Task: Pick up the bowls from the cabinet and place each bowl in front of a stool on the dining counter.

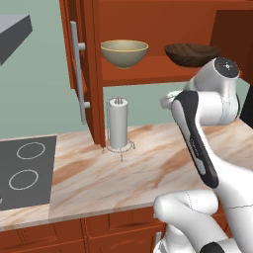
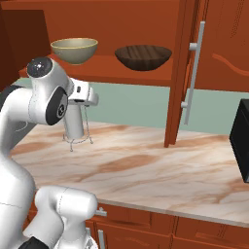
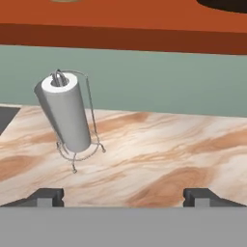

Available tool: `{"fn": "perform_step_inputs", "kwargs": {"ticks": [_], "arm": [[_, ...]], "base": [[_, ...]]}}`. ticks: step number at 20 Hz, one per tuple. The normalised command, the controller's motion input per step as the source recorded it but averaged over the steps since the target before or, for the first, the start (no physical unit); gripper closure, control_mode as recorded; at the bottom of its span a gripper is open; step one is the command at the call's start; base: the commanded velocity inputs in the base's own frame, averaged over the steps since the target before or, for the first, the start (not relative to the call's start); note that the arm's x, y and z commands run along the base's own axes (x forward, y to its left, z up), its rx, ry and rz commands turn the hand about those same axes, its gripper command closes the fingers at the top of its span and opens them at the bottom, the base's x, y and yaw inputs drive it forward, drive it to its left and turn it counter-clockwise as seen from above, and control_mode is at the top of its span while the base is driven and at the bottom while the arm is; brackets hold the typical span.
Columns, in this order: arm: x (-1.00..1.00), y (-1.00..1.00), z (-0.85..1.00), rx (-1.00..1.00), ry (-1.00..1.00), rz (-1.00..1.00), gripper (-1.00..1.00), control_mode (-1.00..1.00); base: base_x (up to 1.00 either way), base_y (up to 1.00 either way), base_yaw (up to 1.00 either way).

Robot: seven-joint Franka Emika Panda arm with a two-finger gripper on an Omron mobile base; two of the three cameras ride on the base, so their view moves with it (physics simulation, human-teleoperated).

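Observation:
Two bowls sit side by side on the open cabinet's shelf [image 1: 148,74]. The olive-tan bowl [image 1: 124,53] [image 2: 74,50] with a pale rim is on the left and the dark wood-grain bowl [image 1: 190,53] [image 2: 143,57] is on the right. My gripper [image 3: 124,197] [image 2: 90,97] hangs below the shelf, under the bowls, and faces the green wall. Its fingertips [image 3: 46,195] stand wide apart with nothing between them, so it is open. The dark bowl's underside [image 3: 226,4] shows at the top right of the hand view. The stool and the dining counter are out of view.
A paper towel roll on a wire holder [image 1: 118,123] [image 3: 65,113] stands on the marble counter under the shelf. The cabinet doors with long silver handles [image 1: 76,74] [image 2: 194,73] hang open on both sides. A black cooktop [image 1: 24,170] lies to the left and a black appliance [image 2: 241,138] to the right.

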Motion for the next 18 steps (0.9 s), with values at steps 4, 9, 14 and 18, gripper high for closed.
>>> {"fn": "perform_step_inputs", "kwargs": {"ticks": [4,9,14,18], "arm": [[0.0,-0.14,0.81,0.03,-0.1,-0.12,-1.0,-1.0],[0.0,-0.26,0.53,0.2,-0.01,-0.18,-1.0,-1.0],[-0.17,-0.42,0.18,0.34,-0.17,-0.21,-1.0,-1.0],[-0.02,-0.28,0.28,0.29,-0.18,-0.19,-1.0,-1.0]], "base": [[0.0,0.0,0.0],[0.0,0.0,0.0],[0.0,0.0,0.0],[0.0,0.0,0.0]]}}
